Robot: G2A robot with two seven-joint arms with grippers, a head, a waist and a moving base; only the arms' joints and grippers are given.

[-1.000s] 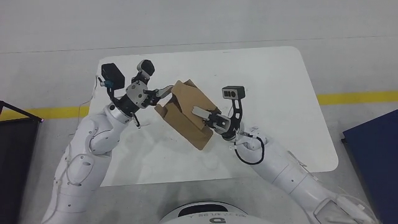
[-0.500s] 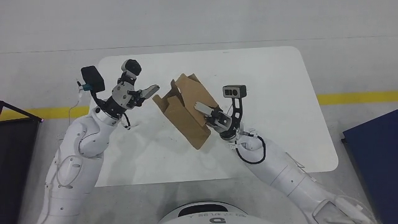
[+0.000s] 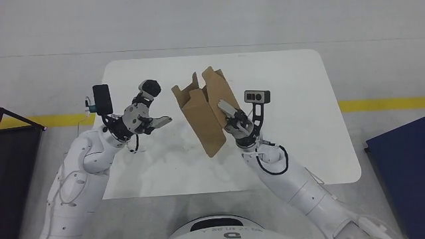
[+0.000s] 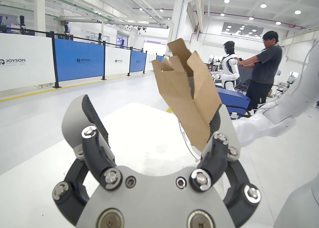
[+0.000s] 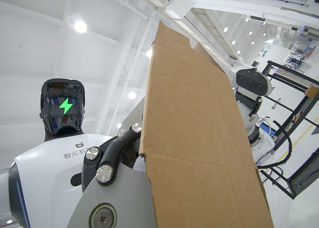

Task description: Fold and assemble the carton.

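A brown carton [image 3: 206,109], still a partly flattened sleeve with its open flaps pointing to the table's far side, is held above the middle of the white table [image 3: 299,86]. My right gripper [image 3: 229,114] is shut on the carton's right panel. In the right wrist view the carton [image 5: 194,126] hides most of that gripper, and one of its fingers [image 5: 117,144] lies against the cardboard edge. My left gripper [image 3: 154,123] is open to the left of the carton, apart from it. In the left wrist view the carton [image 4: 184,89] stands beyond the open left gripper [image 4: 154,119].
The table's right half and near left part are bare. A yellow floor line [image 3: 385,104] runs under the table. A black frame [image 3: 16,123] stands off the left edge and a blue object [image 3: 398,156] off the right.
The left gripper drew back from the carton's flap toward the near left. The right gripper swung the carton so that its flaps now point to the far side.
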